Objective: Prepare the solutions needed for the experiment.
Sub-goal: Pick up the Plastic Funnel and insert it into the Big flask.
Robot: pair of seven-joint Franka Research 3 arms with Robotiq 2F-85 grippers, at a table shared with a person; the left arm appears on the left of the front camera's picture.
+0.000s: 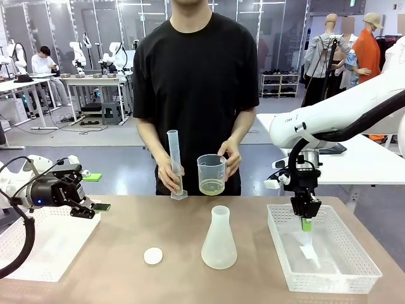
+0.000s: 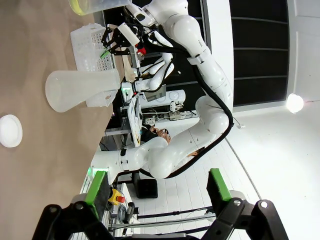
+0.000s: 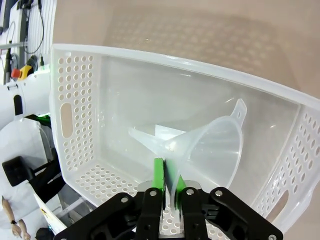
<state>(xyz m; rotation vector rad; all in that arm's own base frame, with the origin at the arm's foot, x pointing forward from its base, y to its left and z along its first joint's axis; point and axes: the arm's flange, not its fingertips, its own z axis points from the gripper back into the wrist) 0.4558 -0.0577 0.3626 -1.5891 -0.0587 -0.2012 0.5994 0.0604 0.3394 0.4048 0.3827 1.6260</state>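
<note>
Right tool: the right tool is clamped tight on the rim of a clear plastic funnel, its green pads pinching the thin wall from both sides.
Funnel: it lies tilted inside a white perforated basket at the right of the surface, its spout pointing toward the basket's middle.
Left tool: the left tool hangs with its jaws spread wide and nothing between them, above the inner edge of a white tray at the left end of the surface.
Solution: the pale yellow-green solution forms a shallow layer in the bottom of a clear beaker, which is held up off the surface beyond its far edge.
Person: a person in a black T-shirt stands at the far side, one hand around the beaker, the other hand gripping a tall graduated cylinder just beside it. The cylinder leans slightly, with its foot at the far edge of the surface.
Flask: a translucent whitish conical flask stands upright near the middle of the surface, between tray and basket and in front of the beaker.
Cap: a small white round cap lies flat on the surface, near the flask on the side toward the left arm.
</note>
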